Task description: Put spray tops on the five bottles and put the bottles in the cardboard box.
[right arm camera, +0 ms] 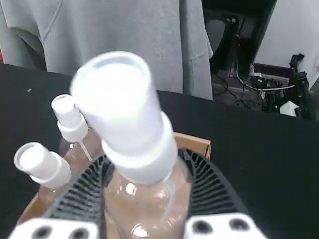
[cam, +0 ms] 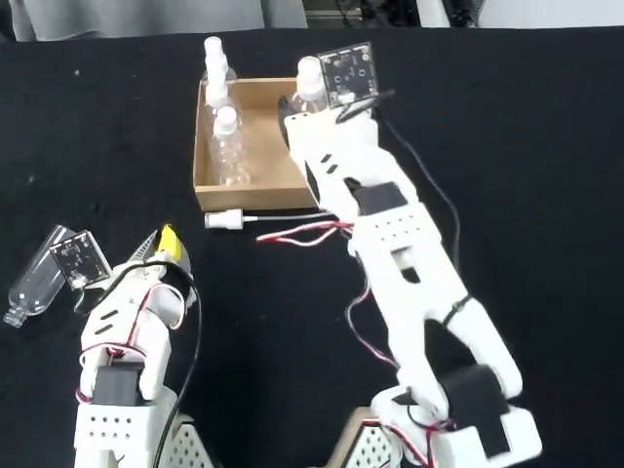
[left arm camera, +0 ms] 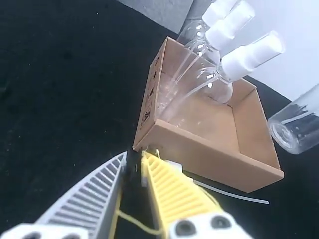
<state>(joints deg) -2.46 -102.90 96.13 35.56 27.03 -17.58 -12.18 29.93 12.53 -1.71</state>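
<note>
The cardboard box [cam: 263, 190] [left arm camera: 209, 162] sits at the back middle of the table. Three clear bottles with white spray tops [cam: 226, 136] [left arm camera: 219, 74] stand along one side of it. My right gripper [cam: 307, 105] [right arm camera: 144, 172] is shut on a fourth capped bottle [cam: 310, 86] [right arm camera: 129, 129], holding it upright over the box's other side. A loose spray top [cam: 226, 219] [left arm camera: 173, 166] lies in front of the box. An uncapped bottle [cam: 34, 278] lies at the left. My left gripper [cam: 161, 244] [left arm camera: 135, 162] is shut and empty, short of the loose top.
Red and white wires [cam: 302, 232] from the right arm trail over the black table beside the loose top's thin tube [left arm camera: 234, 196]. A person in grey [right arm camera: 124, 40] stands behind the table's far edge.
</note>
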